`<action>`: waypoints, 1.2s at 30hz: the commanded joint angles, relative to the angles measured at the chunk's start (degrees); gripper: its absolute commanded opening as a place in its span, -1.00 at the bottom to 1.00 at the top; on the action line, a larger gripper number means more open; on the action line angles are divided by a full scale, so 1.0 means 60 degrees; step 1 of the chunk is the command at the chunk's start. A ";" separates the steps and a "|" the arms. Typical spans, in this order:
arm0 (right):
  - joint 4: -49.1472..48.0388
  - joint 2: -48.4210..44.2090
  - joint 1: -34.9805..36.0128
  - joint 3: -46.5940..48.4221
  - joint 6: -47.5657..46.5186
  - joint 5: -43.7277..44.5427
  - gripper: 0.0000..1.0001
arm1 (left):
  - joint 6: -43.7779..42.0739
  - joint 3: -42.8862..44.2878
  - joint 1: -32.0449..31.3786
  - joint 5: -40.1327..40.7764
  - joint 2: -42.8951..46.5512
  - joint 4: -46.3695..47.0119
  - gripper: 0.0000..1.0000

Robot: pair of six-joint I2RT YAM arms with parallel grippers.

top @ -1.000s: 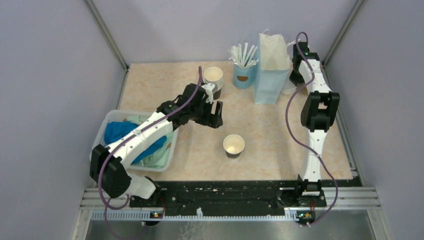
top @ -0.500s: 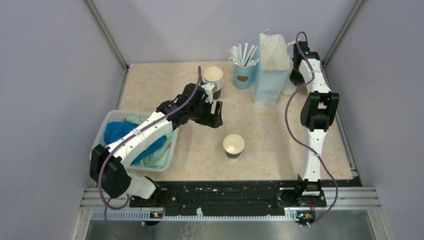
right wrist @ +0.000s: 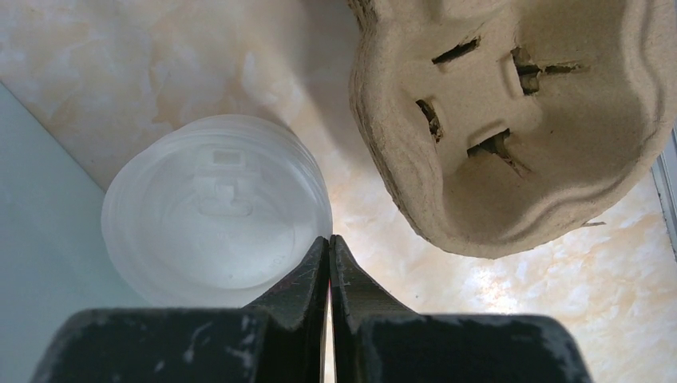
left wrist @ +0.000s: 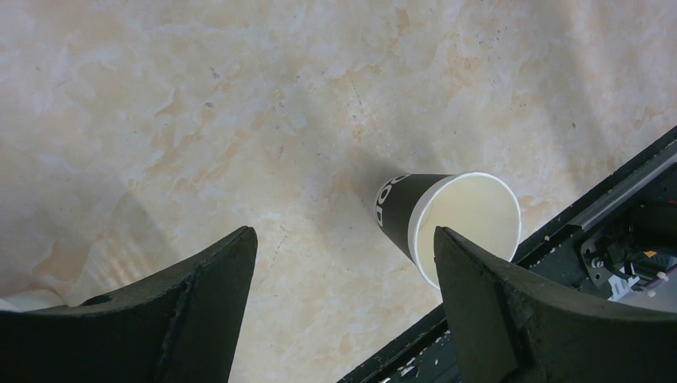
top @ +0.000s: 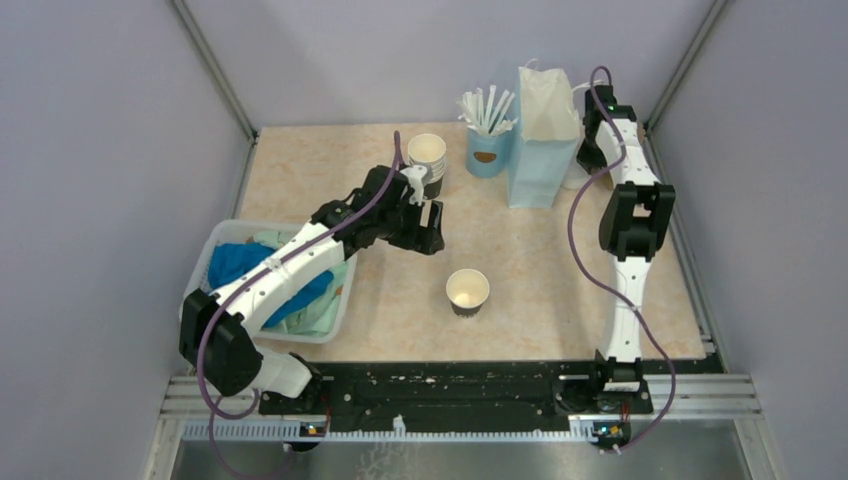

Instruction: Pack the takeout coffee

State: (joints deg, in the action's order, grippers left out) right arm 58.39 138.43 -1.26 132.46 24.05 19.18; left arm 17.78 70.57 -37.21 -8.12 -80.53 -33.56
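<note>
Barely anything has moved: the right arm has sunk a touch toward the worktop, and the left gripper (left wrist: 343, 233) hangs spread wide and empty above the middle. Over in the far right corner, the right gripper (right wrist: 329, 243) is clenched on the rim of a thin plastic lid, tips over the edge of a stack of loose lids, which lies between the blue paper bag (top: 545, 150) and the pulp cup carrier (right wrist: 511, 120). Lids translucent, lying flat on the worktop. Looks like the reach-and-grasp step; next, the jaws need to stay shut and lift the lid away.
</note>
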 commanded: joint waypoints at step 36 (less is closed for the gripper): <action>-0.1884 -0.5870 -0.0948 -0.4522 0.0131 -0.0778 -1.00 | 0.0514 0.2350 0.0267 -0.0684 -0.0670 -0.1057 0.81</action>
State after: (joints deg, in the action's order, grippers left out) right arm 46.85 114.98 -6.48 111.74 25.96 12.56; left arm 18.33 78.72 -36.51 -9.28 -81.93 -37.12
